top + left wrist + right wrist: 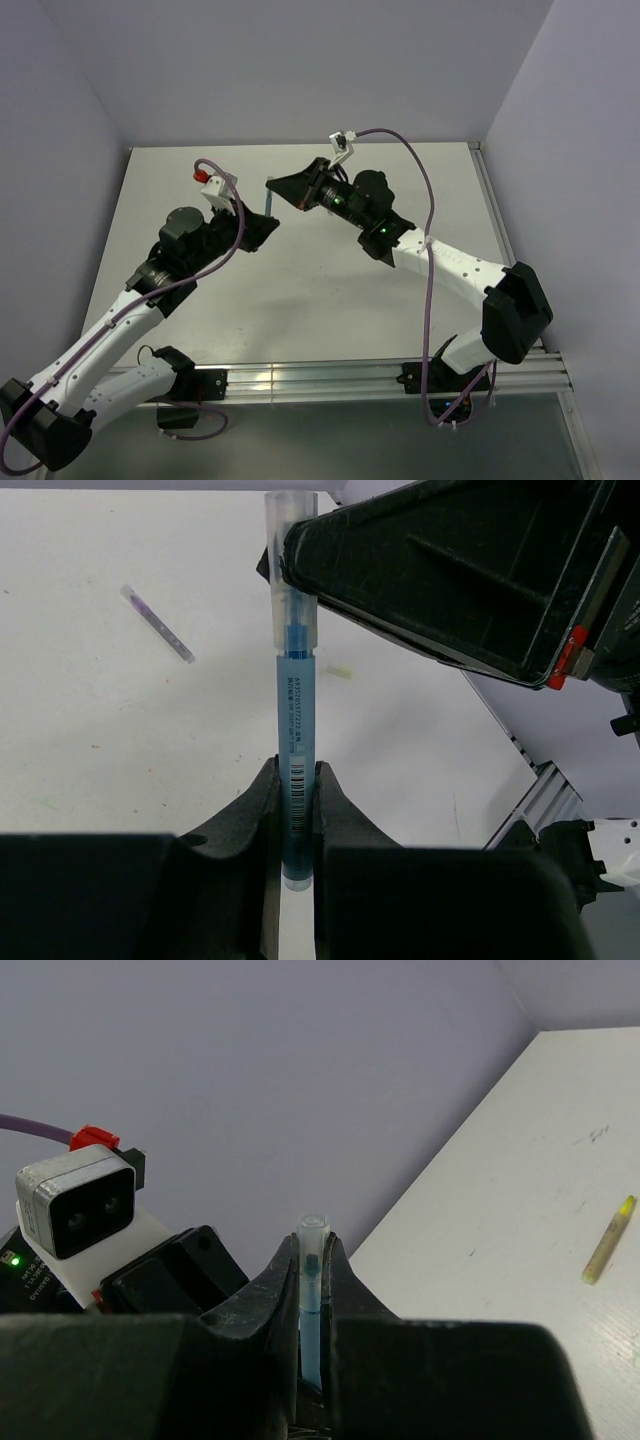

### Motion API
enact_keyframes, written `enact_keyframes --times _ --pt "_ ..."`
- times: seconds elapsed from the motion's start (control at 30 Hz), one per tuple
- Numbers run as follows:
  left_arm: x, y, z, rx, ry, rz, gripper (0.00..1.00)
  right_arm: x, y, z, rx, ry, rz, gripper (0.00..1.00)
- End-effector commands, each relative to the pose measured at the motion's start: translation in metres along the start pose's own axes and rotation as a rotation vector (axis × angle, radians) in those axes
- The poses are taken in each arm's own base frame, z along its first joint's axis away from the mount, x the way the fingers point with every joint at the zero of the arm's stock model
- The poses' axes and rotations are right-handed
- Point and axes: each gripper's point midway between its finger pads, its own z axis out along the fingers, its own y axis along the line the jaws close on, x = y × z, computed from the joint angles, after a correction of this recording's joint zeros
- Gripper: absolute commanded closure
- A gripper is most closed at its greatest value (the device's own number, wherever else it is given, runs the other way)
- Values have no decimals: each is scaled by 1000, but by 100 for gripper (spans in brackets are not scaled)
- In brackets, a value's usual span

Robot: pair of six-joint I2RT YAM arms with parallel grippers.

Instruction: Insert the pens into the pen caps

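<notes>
My left gripper (pixel 297 772) is shut on the lower barrel of the blue pen (pixel 296 730), which it holds above the table. The pen's upper end sits inside a clear pen cap (pixel 290 550). My right gripper (pixel 313 1248) is shut on that pen cap (pixel 313 1235), and the pen's dark tip shows through its wall. From above, the blue pen (pixel 270 205) bridges the left gripper (pixel 264 228) and the right gripper (pixel 284 189). A grey-purple pen (pixel 158 623) lies on the table to the left. A yellow pen (pixel 608 1241) lies on the table at the right.
A small pale yellowish piece (pixel 340 670) lies on the table just right of the blue pen; I cannot tell what it is. The white table (pixel 330 300) ends at lilac walls on three sides and at a metal rail (pixel 400 378) in front.
</notes>
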Motion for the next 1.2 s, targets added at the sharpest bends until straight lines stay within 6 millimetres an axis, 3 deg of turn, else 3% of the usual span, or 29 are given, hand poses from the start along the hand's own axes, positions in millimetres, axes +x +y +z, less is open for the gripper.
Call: enact_keyframes --times 0.0,0.5,1.17 --pt "-33 -17 -9 74 -120 5 100 -10 22 0 -41 -23 -43 100" --pt "-39 -49 -33 243 -176 24 100 13 30 -16 -37 -30 -114 100" --pt "-49 -60 -56 297 -263 84 100 48 43 -38 -156 48 -122 100"
